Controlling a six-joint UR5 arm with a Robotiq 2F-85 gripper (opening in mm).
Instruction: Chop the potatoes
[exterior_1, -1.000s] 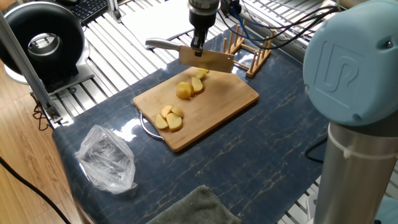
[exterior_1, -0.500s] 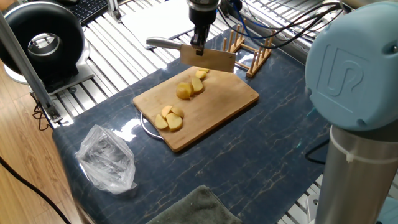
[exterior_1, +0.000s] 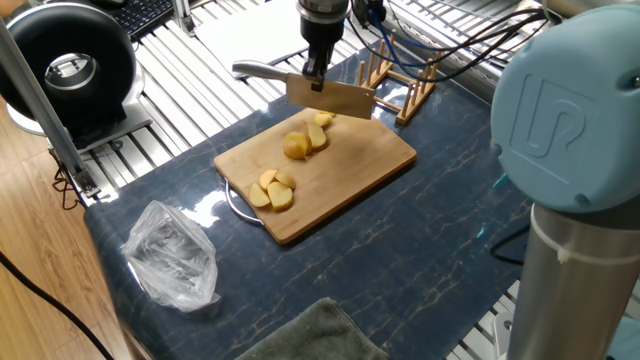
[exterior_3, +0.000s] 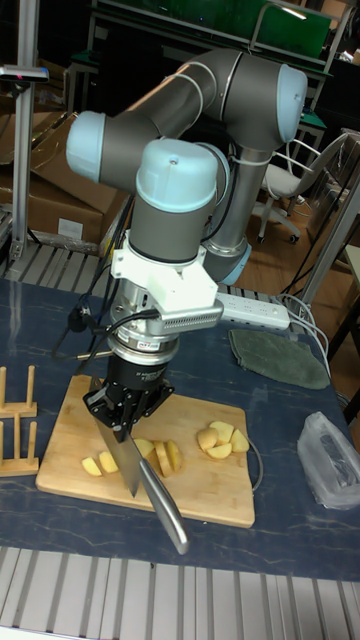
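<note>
Unpeeled pale-yellow potatoes (exterior_1: 297, 144): three clusters on the rectangular bamboo cutting board (exterior_1: 350, 170), one at its far edge under the blade, one mid-board, one near the front corner; board lies on the dark blue marbled worktop (exterior_1: 420, 250). Steel cleaver with grey handle (exterior_1: 330, 97), clamped in the closed black pincer (exterior_1: 316, 72), hangs just above the far pieces. Advised: bring the blade straight down square onto the rounded mid-board piece, keeping it vertical so the potato does not roll aside

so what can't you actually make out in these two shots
- Fixed view: the knife blade hides part of the far potato piece.
- Tall fixed view: the gripper and blade cover the middle potatoes.
- Tall fixed view: whether the edge touches the bamboo board is unclear.
</note>
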